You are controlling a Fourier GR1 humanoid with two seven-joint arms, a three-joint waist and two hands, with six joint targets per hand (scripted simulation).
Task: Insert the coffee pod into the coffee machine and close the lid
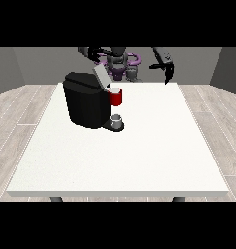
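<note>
Apparently the job is not finished. Coffee machine (85, 104) stands on the tabletop (139, 155) at about ten o'clock from its centre, lid (101, 76) tilted up and open. A red thing at the machine (116, 97) sits at the front, just under the lid; a grey thing (117, 118) rests on the base below it, not certainly the pod. Robot hand at the view's right (168, 68) hangs above the far edge at one o'clock, holding nothing, fingers pointing down and relaxed. Robot hand at the view's left (95, 53) is raised behind the lid; its fingers cannot be made out. Lid closing remains.
</note>
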